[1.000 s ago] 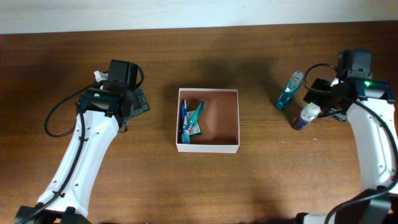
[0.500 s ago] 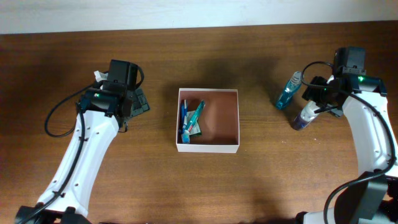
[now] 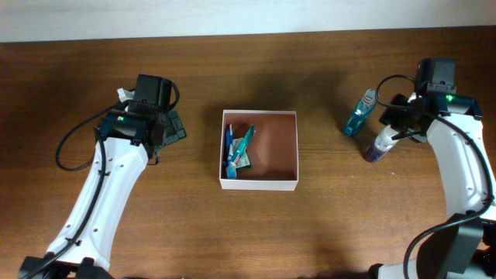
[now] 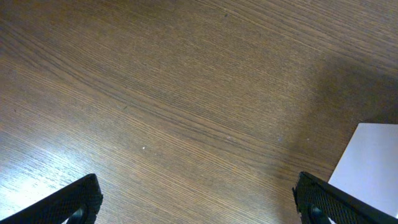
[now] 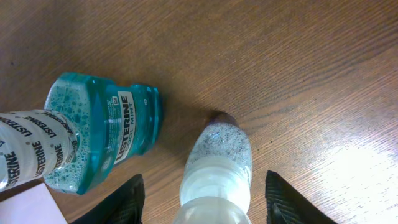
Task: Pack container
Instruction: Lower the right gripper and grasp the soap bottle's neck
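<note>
Sitting at table centre, container [image 3: 260, 184] holds blue and teal items [image 3: 239, 149] against its left wall. Right gripper [image 5: 205, 202] is well to the right of it, jaws half open, straddling clear white-capped bottle [image 5: 219, 158] with a gap on each side. Teal mouthwash bottle [image 5: 102, 134] stands just beside that one. Left gripper [image 4: 199, 205] is left of the container, jaws wide over the wooden table [image 4: 155, 93], holding nothing.

From high above, we look straight down on the whole table [image 3: 325, 232]. Our left wrist camera sits low over bare wood toward the left edge and catches a white bit of the container [image 4: 367, 165]. Our right wrist camera looks down from very close at the blue bottle [image 5: 106, 134] and the clear bottle [image 5: 217, 168] near the right edge. The top view shows the bottles and the container too, but small.
</note>
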`<move>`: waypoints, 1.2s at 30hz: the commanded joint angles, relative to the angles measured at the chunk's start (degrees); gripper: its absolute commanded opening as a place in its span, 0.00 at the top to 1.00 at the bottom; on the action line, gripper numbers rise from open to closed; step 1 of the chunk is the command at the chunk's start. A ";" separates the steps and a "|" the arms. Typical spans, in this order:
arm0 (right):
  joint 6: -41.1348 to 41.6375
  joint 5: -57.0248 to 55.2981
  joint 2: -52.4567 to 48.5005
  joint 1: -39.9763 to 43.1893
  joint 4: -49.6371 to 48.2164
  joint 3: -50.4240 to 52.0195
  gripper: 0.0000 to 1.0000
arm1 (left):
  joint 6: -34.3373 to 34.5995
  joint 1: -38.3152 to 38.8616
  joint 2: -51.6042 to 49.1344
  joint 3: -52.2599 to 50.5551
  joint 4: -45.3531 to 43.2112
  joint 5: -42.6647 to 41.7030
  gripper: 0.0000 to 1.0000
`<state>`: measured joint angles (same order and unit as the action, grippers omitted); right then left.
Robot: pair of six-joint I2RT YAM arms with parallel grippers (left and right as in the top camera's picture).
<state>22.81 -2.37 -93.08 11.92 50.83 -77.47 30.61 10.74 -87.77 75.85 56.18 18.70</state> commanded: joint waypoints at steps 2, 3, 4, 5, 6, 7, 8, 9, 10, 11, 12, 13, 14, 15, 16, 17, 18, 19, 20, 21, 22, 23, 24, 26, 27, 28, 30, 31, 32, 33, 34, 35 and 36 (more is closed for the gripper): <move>0.44 0.22 -0.33 0.15 0.72 -1.07 0.49 | -0.48 -0.15 -0.42 0.04 0.00 0.61 0.01; 0.44 0.20 -0.33 0.17 0.79 -1.07 0.48 | -0.48 -0.15 -0.42 0.04 0.00 0.61 0.01; 0.44 0.22 -0.44 0.17 0.83 -1.07 0.45 | -0.48 -0.15 -0.42 0.04 0.00 0.61 0.01; 0.44 0.22 -0.59 0.17 0.85 -1.07 0.44 | -0.46 -0.15 -0.42 0.04 0.00 0.61 0.01; 0.44 0.22 -0.94 0.17 0.98 -1.07 0.44 | -0.48 -0.15 -0.42 0.04 0.00 0.61 0.01; 0.46 0.22 -1.53 0.15 1.18 -1.07 0.44 | -0.48 -0.15 -0.42 0.04 0.00 0.61 0.01; 0.44 0.24 -1.99 0.15 1.18 -1.07 0.44 | -0.48 -0.15 -0.42 0.04 0.00 0.61 0.01; 0.44 0.22 -2.60 0.17 1.16 -1.07 0.44 | -0.48 -0.15 -0.42 0.04 0.00 0.61 0.01; 0.44 0.24 -2.82 0.17 1.16 -1.07 0.46 | -0.46 -0.15 -0.42 0.04 0.00 0.61 0.00; 0.44 0.24 -2.82 0.17 1.05 -1.07 0.50 | -0.48 -0.15 -0.42 0.04 0.00 0.61 0.01; 0.44 0.22 -2.80 0.17 0.81 -1.11 0.53 | -0.48 -0.15 -0.42 0.04 0.00 0.61 0.01; 0.44 0.22 -2.75 0.17 0.76 -1.16 0.55 | -0.46 -0.15 -0.42 0.04 0.00 0.61 0.01; 0.42 0.22 -2.75 0.17 0.79 -1.31 0.56 | -0.46 -0.15 -0.42 0.04 0.00 0.61 0.01; 0.42 0.22 -2.75 0.15 0.81 -1.42 0.56 | -0.46 -0.15 -0.42 0.04 0.00 0.61 0.01; 0.39 0.22 -2.75 0.15 0.85 -1.49 0.57 | -0.48 -0.15 -0.42 0.04 0.00 0.59 0.01; 0.39 0.20 -2.75 0.15 1.01 -1.64 0.58 | -0.46 -0.15 -0.42 0.04 0.00 0.61 0.01; 0.20 0.22 -2.75 0.15 1.01 -1.75 0.60 | -0.46 -0.15 -0.42 0.04 0.00 0.59 0.01; 0.13 0.09 -2.75 0.15 1.16 -1.99 0.63 | -0.46 -0.15 -0.42 0.04 0.00 0.61 0.01; -0.02 -0.11 -2.75 0.15 1.29 -2.27 0.64 | -0.46 -0.15 -0.42 0.04 0.00 0.61 0.01; -0.02 -0.28 -2.75 0.15 1.42 -2.49 0.64 | -0.48 -0.15 -0.42 0.04 0.00 0.61 0.01; -0.02 -0.66 -2.69 0.15 1.97 -2.99 0.64 | -0.48 -0.15 -0.42 0.04 0.00 0.61 0.01; -0.04 -0.96 -2.64 0.13 2.47 -3.41 0.64 | -0.46 -0.15 -0.42 0.04 0.00 0.61 0.01; -0.11 -1.40 -2.64 0.11 3.48 -4.28 0.64 | -0.46 -0.15 -0.42 0.04 0.00 0.61 0.01; -1.38 -1.51 -2.64 0.11 4.96 -5.90 0.66 | -0.46 -0.15 -0.42 0.04 0.00 0.61 0.01; -1.55 -1.53 -2.64 0.11 5.68 -6.67 0.67 | -0.46 -0.15 -0.42 0.04 0.00 0.61 0.01; -1.53 -1.51 -2.64 0.11 6.93 -7.82 0.69 | -0.46 -0.15 -0.42 0.04 0.00 0.61 0.01; -1.53 -1.49 -2.64 0.11 7.65 -8.48 0.72 | -0.48 -0.15 -0.42 0.04 0.00 0.61 0.01; -1.53 -1.40 -2.56 0.11 7.91 -8.48 0.73 | -0.48 -0.15 -0.42 0.04 0.00 0.61 0.01; -1.53 -1.27 -2.56 0.11 8.13 -8.48 0.73 | -0.48 -0.15 -0.42 0.04 0.00 0.61 0.01; -1.51 -1.27 -2.56 0.11 8.37 -8.48 0.73 | -0.48 -0.15 -0.42 0.04 0.00 0.61 0.01; -1.51 -1.25 -2.54 0.09 8.57 -8.48 0.74 | -0.48 -0.15 -0.42 0.04 0.00 0.61 0.01; -1.53 -1.25 -2.54 0.09 8.61 -8.48 0.74 | -0.48 -0.15 -0.42 0.04 0.00 0.61 0.01; -1.53 -1.25 -2.43 0.11 8.90 -8.48 0.73 | -0.48 -0.15 -0.42 0.04 0.00 0.61 0.01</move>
<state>21.82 -2.90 -95.85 11.92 59.68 -83.79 30.61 10.74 -87.77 75.85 56.18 18.70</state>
